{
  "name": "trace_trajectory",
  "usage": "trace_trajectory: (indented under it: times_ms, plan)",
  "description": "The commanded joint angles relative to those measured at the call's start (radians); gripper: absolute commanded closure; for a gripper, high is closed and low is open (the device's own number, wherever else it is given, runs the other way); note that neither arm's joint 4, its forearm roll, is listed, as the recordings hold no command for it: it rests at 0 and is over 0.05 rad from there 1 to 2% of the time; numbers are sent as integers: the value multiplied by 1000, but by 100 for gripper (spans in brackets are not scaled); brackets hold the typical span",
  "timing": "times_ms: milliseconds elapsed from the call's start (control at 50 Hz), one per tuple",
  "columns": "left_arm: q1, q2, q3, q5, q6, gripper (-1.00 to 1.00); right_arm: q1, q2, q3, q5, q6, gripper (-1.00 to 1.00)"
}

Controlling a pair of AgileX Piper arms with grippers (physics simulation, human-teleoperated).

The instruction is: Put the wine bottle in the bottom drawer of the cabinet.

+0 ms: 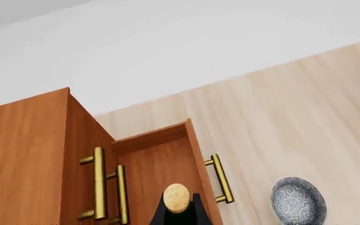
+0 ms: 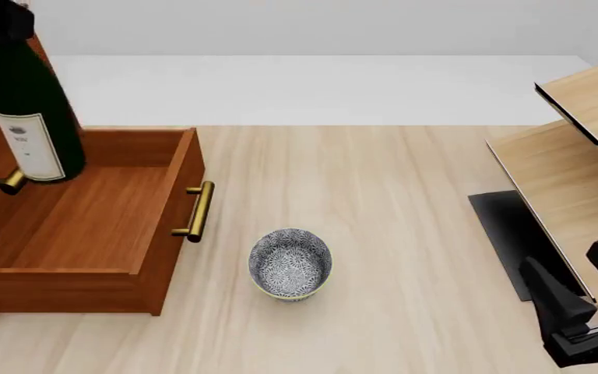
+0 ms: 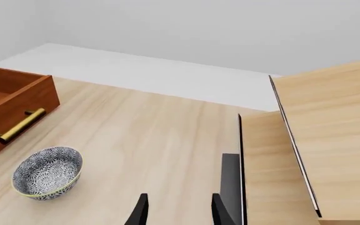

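Left wrist view only: tan cork (image 1: 176, 198) between dark fingers (image 1: 198, 212).

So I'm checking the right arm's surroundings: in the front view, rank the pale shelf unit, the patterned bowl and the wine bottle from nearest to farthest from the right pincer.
1. Pale shelf unit: just beyond the right pincer, along the table's right edge.
2. Patterned bowl: mid-table, to the pincer's left.
3. Wine bottle: far left, upright over the open bottom drawer.
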Motion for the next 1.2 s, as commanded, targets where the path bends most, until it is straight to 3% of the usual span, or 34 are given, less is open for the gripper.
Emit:
trace_trajectory:
  times_ms: [20,1200]
  plan:
    - [16,15,21,-9,-11,100,3,4,0,-2,0,-100]
    - [34,49,313,-257,-11,100,1,-16,0,27,-10,-100]
